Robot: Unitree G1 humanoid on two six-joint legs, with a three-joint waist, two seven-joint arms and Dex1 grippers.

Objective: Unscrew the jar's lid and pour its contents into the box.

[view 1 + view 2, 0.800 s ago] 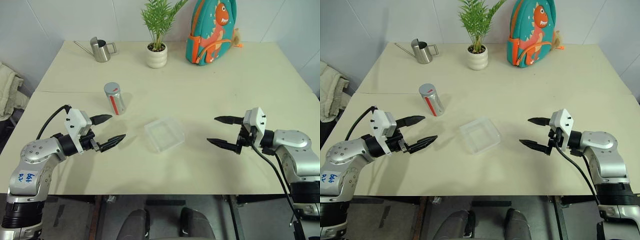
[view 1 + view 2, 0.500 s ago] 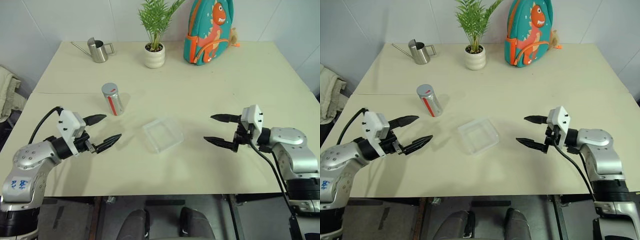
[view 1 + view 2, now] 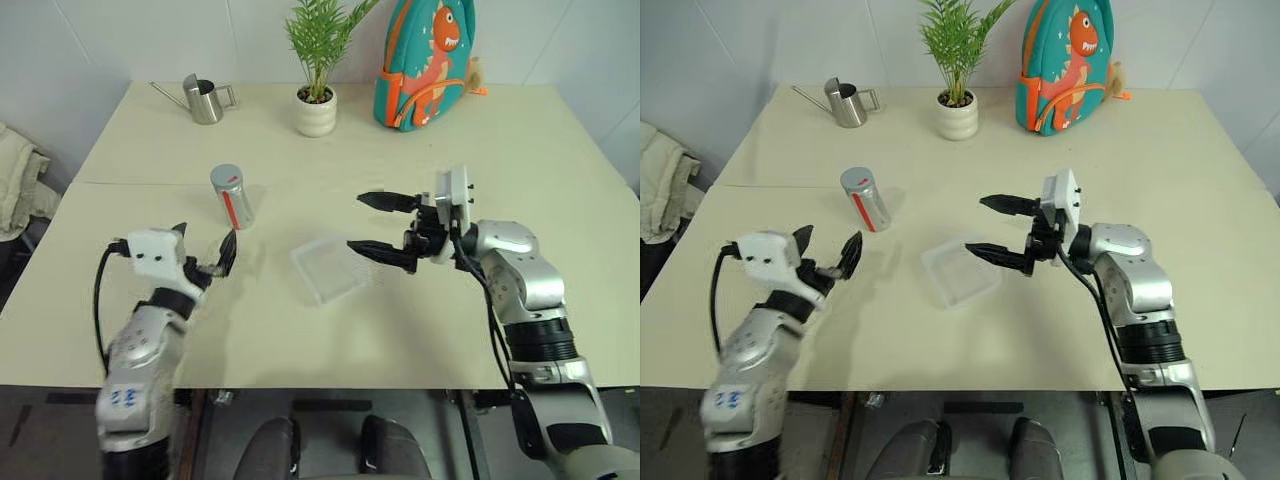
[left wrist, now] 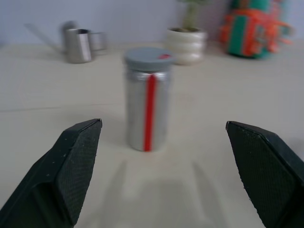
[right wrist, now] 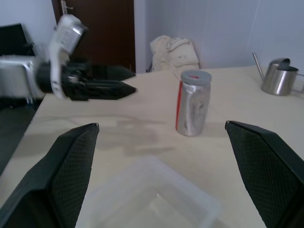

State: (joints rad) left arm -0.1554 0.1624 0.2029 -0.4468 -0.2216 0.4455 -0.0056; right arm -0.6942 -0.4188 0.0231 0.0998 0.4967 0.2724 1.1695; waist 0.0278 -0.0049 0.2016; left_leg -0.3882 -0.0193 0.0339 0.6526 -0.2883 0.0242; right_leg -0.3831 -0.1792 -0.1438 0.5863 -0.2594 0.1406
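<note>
Jar [image 3: 232, 196], lid [image 4: 148, 55] on, upright on worktop [image 3: 420, 150], near clear box [image 3: 330, 268]. Left tool [image 3: 205, 255] released, near jar; right tool [image 3: 380, 223] released, above box's edge

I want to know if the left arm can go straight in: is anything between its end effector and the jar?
Nothing visible. The left end effector faces the jar with open fingers, and only bare table lies between them. The lid is on.
</note>
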